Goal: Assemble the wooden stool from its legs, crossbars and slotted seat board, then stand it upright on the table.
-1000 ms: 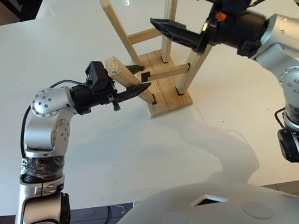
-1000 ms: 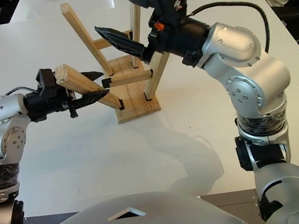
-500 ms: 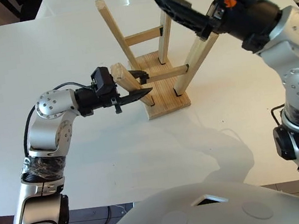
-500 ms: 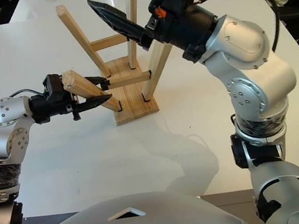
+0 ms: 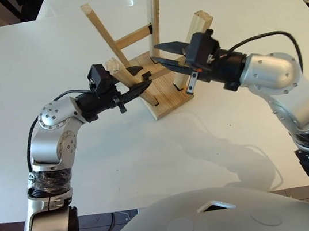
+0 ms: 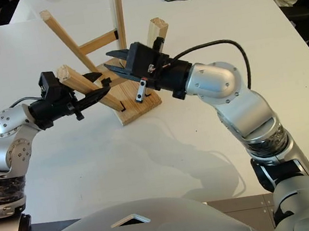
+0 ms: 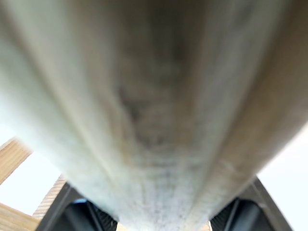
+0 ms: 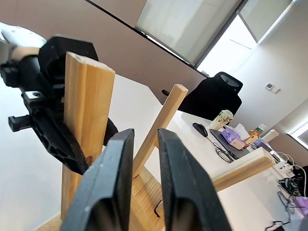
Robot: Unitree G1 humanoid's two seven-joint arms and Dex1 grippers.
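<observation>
Treat joining as unfinished, with the near crossbar's left end still free of the near left leg, stool [image 5: 153, 11] upside down and apparently tipped on the desk [image 5: 46, 50], left hand [image 5: 147, 76] clamped on the near leg [image 5: 116, 68], right hand [image 5: 156, 54] parted and empty nearby; finish joining, then turn over and stand upright.

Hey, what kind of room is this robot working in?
Probably an office or meeting room: a big white table, a black office chair behind it, and a mouse and cup farther along the table.
</observation>
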